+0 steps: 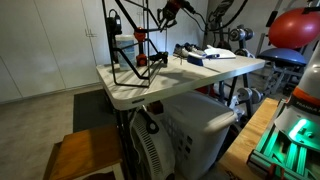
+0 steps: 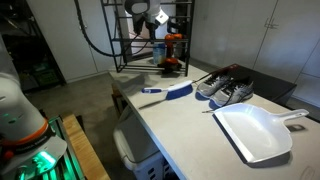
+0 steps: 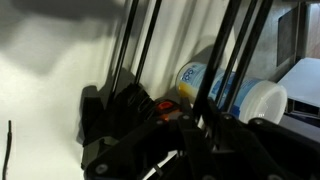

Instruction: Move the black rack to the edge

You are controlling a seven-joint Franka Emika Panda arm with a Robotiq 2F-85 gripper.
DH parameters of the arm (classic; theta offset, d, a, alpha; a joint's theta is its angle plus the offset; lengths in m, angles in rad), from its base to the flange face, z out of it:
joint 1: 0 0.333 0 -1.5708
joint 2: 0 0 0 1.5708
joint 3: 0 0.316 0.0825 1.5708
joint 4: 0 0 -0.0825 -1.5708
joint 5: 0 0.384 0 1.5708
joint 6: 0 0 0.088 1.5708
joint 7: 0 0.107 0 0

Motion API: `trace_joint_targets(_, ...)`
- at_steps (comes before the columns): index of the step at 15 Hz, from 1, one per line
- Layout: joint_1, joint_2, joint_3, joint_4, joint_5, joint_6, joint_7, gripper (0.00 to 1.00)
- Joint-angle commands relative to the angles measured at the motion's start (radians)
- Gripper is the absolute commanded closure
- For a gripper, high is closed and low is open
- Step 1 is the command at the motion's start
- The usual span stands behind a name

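Both exterior views show the black rack (image 1: 132,45) standing upright on the pale table, near one end of the top and close to the edge (image 1: 120,102), but not yet at the rim. The gripper (image 2: 152,20) is seen partway up the frame, at its middle rods. In the wrist view, thin black rods cross close before the lens with dark finger parts blurred beneath them, and the jaws are most likely closed on a rod. A firm hold on one rod is best confirmed before anything is moved. Being tall, light and held partway up, the frame is judged likely to tip, so it should be slid slowly with its base kept flat. It should be stopped before any foot passes over the rounded rim. A white jar (image 3: 265,100) and a red-orange thing (image 2: 172,42) lie just beside or within the frame, and snagging them should be avoided. The blue brush (image 2: 172,90), shoes (image 2: 225,88) and white dustpan (image 2: 255,132) lie well apart.
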Motion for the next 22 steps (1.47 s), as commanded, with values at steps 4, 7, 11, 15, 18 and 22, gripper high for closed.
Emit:
trace_joint_targets(4,-0.020,-0.127,-0.009,-0.096,-0.090,-0.011,0.022,0.95)
trace_joint_targets(7,-0.024,-0.156,-0.013,-0.116,-0.130,-0.010,0.041,0.95)
trace_joint_targets(11,-0.039,-0.214,-0.027,-0.123,-0.207,-0.011,0.088,0.96)
trace_joint_targets(15,-0.051,-0.242,-0.032,-0.119,-0.215,-0.029,0.072,0.95)
trace_joint_targets(18,-0.052,-0.236,-0.030,-0.109,-0.228,-0.043,0.069,0.58)
trace_joint_targets(22,-0.054,-0.175,-0.037,-0.093,-0.185,0.040,0.027,0.49)
